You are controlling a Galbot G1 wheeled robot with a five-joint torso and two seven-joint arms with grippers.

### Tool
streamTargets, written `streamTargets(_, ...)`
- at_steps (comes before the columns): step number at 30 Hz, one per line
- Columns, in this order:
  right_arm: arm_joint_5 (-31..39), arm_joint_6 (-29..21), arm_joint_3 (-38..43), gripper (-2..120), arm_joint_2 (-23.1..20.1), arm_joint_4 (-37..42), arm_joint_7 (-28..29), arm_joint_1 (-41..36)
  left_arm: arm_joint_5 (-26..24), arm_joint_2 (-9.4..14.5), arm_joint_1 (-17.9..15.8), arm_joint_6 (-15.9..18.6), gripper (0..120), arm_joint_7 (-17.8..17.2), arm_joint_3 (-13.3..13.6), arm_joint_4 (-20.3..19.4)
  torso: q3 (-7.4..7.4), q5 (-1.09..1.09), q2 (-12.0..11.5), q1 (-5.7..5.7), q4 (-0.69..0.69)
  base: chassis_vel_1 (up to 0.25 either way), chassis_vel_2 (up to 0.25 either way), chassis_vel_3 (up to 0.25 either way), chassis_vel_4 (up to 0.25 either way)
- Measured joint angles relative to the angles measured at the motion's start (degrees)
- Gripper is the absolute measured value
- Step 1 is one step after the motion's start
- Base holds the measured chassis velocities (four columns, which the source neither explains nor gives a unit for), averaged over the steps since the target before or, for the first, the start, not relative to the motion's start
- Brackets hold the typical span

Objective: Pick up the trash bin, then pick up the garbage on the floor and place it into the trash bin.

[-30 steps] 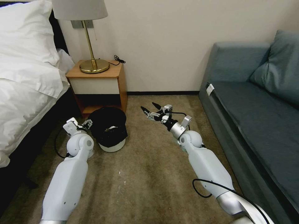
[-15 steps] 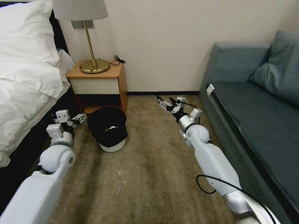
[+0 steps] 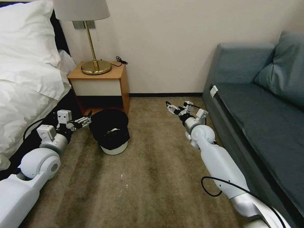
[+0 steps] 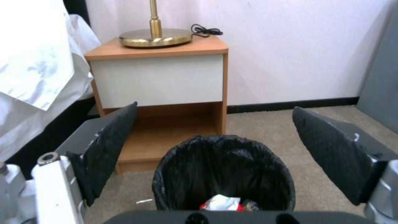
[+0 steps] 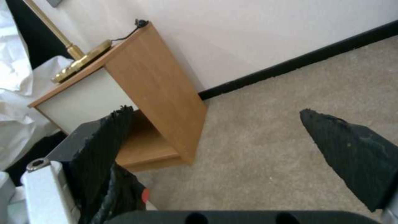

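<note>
The small round white plastic trash bin (image 3: 111, 146) with a glossy black bag liner (image 3: 109, 127) over its rim stands upright on the beige carpet (image 3: 148, 177), just in front of the open lower shelf of the wooden bedside table (image 3: 101, 85) with a white drawer front. The left gripper (image 3: 83, 120) is held raised, short of the bin and above its rim, on the bed side, its black padded fingers (image 4: 108, 146) spread wide and holding nothing. In the left wrist view the bin's mouth (image 4: 224, 174) lies between and beyond the two fingers, and a crumpled red-and-white packet (image 4: 220, 203) rests inside on the liner. The right gripper (image 3: 173, 108) hovers above the carpet near the black baseboard (image 3: 164, 94), well apart from the bin and close to the grey-blue sofa (image 3: 262, 104); its fingers (image 5: 352, 155) are also spread wide and empty. A brass lamp (image 3: 95, 66) stands on the bedside table.
</note>
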Motion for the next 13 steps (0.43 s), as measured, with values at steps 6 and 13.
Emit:
streamTargets(6, -0.26, 0.00, -0.09, 100, -0.07, -0.09, -0.02, 0.00, 0.00, -0.35, -0.20, 0.22, 100, -0.44, 0.10, -0.08, 0.00, 0.01, 0.00, 0.00, 0.01, 0.000, 0.000, 0.000, 0.000)
streamTargets(13, -0.35, 0.02, -0.10, 100, -0.07, -0.14, -0.17, 0.00, 0.05, -0.49, -0.23, 0.26, 100, -0.54, 0.11, -0.02, 0.00, 0.01, 0.00, 0.00, 0.01, 0.000, 0.000, 0.000, 0.000)
